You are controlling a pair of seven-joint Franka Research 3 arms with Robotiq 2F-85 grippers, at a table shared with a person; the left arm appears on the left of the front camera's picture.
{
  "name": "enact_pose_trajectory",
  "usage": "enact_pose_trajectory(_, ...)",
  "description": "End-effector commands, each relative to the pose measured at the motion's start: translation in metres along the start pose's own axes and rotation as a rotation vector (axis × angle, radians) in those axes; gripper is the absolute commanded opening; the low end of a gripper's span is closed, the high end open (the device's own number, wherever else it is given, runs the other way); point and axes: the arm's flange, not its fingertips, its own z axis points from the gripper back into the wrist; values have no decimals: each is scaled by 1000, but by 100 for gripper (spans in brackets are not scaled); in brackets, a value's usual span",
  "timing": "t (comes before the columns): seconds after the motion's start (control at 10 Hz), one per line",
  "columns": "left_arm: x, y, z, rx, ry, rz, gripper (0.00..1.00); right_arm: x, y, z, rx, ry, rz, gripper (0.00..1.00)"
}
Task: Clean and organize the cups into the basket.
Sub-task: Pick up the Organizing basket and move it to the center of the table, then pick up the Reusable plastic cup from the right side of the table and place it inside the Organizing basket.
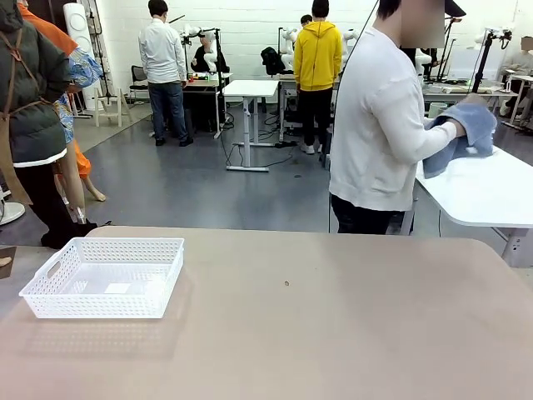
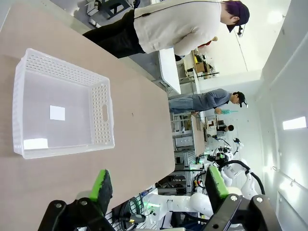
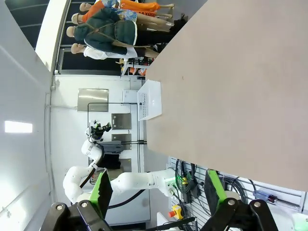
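Basket (image 2: 98, 96) sits well beyond the spread left fingers (image 2: 102, 185).

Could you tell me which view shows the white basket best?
The left wrist view: the basket is large, its whole inside visible. The front view shows it obliquely, lower left; the right wrist view, small and far.

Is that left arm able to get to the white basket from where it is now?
Probably yes. The basket sits in the open on the table, ahead of the left gripper, whose jaws stand open. Nothing lies between them, and the person stands beyond the table's far edge.
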Motion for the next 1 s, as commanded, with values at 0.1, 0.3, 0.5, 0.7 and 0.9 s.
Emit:
enact_pose_trajectory(0.1, 0, -1, 1, -4, -1, -3, 100, 4, 0, 0, 25, -6, 2, 100)
enact_pose_trajectory(0.3, 0, -1, 1, -4, -1, -3, 100, 4, 0, 0, 25, -6, 2, 100)
enact_pose_trajectory(0.5, 0, -1, 1, -4, -1, -3, 100, 4, 0, 0, 25, -6, 2, 100)
enact_pose_trajectory(0.7, 0, -1, 1, -4, -1, -3, 100, 4, 0, 0, 25, -6, 2, 100)
enact_pose_trajectory(0.9, 0, -1, 1, -4, -1, -3, 100, 4, 0, 0, 25, -6, 2, 100)
